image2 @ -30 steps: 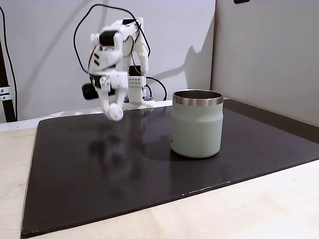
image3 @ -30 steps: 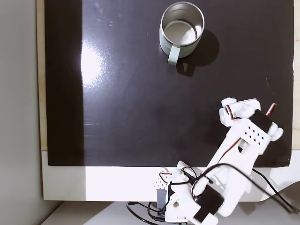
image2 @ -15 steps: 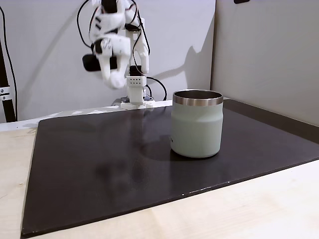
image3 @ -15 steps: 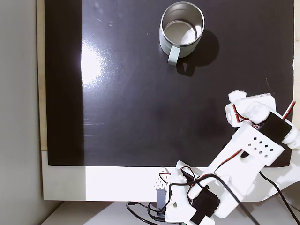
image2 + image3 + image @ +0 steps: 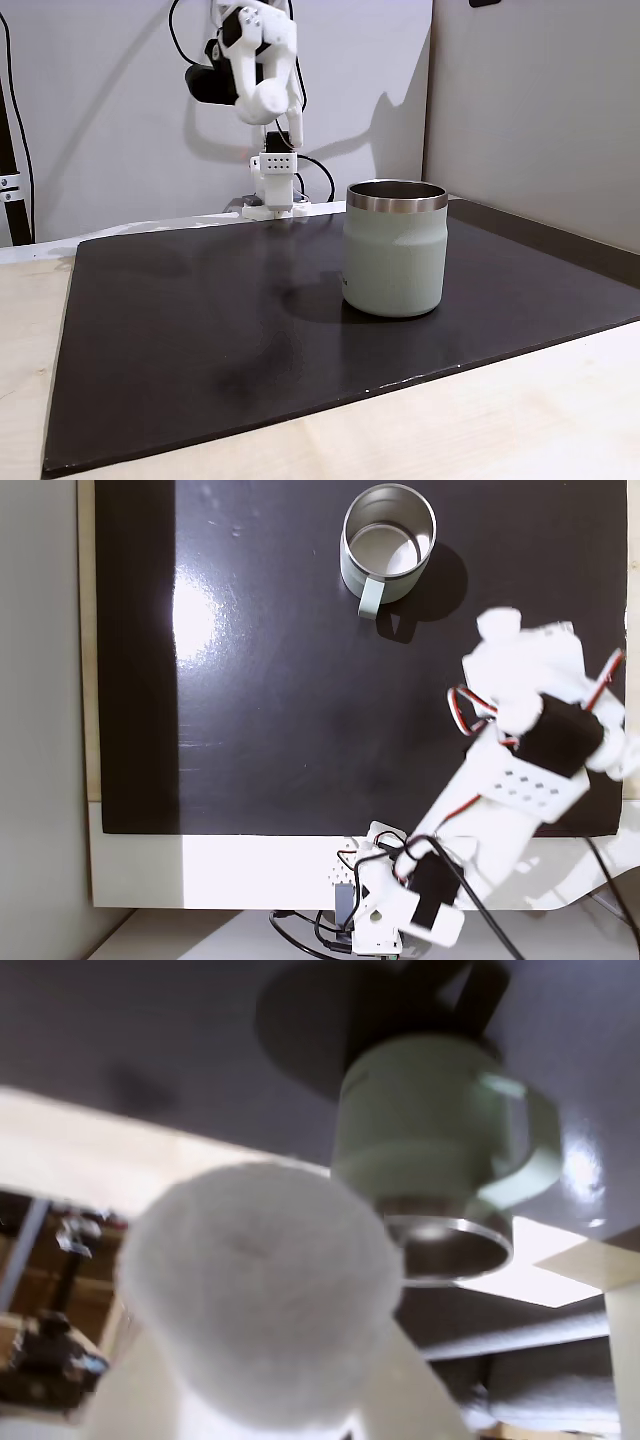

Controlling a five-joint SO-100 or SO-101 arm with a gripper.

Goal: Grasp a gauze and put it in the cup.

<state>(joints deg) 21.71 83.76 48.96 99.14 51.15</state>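
You were looking at a pale wooden worktop [image 5: 560, 420] covered by a large dark mat [image 5: 200, 330], with a white robot arm [image 5: 500, 810] reaching out from its base at the far edge in the side fixed view. The tool [image 5: 262, 100] was raised high above the mat, well apart from it, and its white fingers [image 5: 415, 1390] were closed around the gauze [image 5: 260, 1285], a small white soft roll. In the wrist view the fuzzy round end of that roll sat close to the camera, blurred, with a finger showing on either side below it. In the side fixed view the gauze [image 5: 262, 100] appeared as a white rounded lump at the tip of the arm, up and to the left of the cup [image 5: 395, 250], near the far wall. In the top-down fixed view the gauze [image 5: 498, 623] sat at the leading end of the arm, to the right of the cup [image 5: 388, 542] and nearer the arm's base, over the right part of the mat [image 5: 280, 680]. The cup stood upright on the mat, pale sage green with a shiny steel rim, and a handle showed on it in the top-down view and in the wrist view [image 5: 430, 1130]. Black cables [image 5: 180, 40] looped around the upper arm.
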